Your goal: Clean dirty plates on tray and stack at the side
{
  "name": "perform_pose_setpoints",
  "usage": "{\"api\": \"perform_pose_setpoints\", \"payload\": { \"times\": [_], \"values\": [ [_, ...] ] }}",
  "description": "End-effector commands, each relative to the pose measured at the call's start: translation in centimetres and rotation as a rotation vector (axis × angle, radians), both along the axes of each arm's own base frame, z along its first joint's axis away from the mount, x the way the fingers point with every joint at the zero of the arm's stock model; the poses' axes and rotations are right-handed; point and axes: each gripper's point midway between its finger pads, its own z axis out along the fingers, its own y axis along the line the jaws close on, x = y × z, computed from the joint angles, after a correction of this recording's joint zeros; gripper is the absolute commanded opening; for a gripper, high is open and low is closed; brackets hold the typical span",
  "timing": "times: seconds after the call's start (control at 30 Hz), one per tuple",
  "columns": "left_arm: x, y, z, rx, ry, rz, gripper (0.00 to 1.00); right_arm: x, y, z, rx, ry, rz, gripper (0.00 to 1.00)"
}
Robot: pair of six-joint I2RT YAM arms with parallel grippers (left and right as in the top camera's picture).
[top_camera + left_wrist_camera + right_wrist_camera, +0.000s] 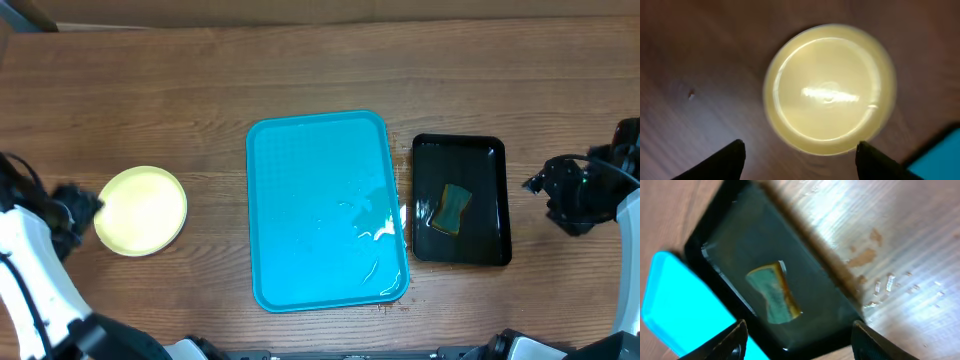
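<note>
The turquoise tray [300,200] lies at the table's middle with no plates on it, only wet streaks near its right edge. One pale yellow-green plate [142,209] sits on the wood left of the tray; it also shows in the left wrist view [830,90], with no smear visible. The white plates are not in view. My left gripper [80,207] is open and empty just left of the plate, above the table [800,148]. My right gripper [540,185] is open and empty, right of the black tray [800,326].
A small black tray [490,160] stands right of the turquoise tray, with a green-and-yellow sponge [454,208] in it, also seen from the right wrist [772,297]. Water drops and a stain mark the wood beside it [865,257]. The turquoise tray's corner shows [670,297].
</note>
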Motion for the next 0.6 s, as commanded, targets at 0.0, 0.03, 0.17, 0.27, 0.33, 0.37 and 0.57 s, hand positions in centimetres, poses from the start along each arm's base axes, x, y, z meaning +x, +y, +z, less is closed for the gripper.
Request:
{"api": "perform_pose_setpoints", "payload": {
  "times": [0.0, 0.03, 0.17, 0.27, 0.33, 0.37, 0.57],
  "values": [
    [4.4, -6.5, 9.2, 0.033, -0.269, -0.380, 0.77, 1.1, 2.7, 2.8, -0.001, -0.143, 0.143, 0.69],
    [4.6, -7.7, 10.0, 0.048, -0.278, -0.433, 0.78, 1.1, 3.2, 3.3, -0.010, -0.164, 0.168, 0.69],
    [5.1, -15.3, 12.8, 0.105, -0.340, -0.736, 0.79, 1.0, 6.6, 5.6, -0.042, -0.267, 0.303, 0.72],
    [5.1, -20.7, 13.2, 0.127, -0.357, -0.942, 0.81, 0.5, 9.0, 6.5, -0.045, -0.302, 0.389, 0.74],
    [4.8, -23.1, 13.0, 0.121, -0.344, -1.023, 0.84, 0.2, 10.2, 6.4, -0.042, -0.300, 0.443, 0.74],
    [4.6, -24.2, 12.8, 0.116, -0.339, -1.063, 0.85, 0.0, 10.6, 6.3, -0.043, -0.295, 0.471, 0.74],
    [2.5, -30.5, 12.5, 0.083, -0.339, -1.298, 0.98, -1.1, 14.1, 6.2, -0.046, -0.317, 0.676, 0.91]
  ]
}}
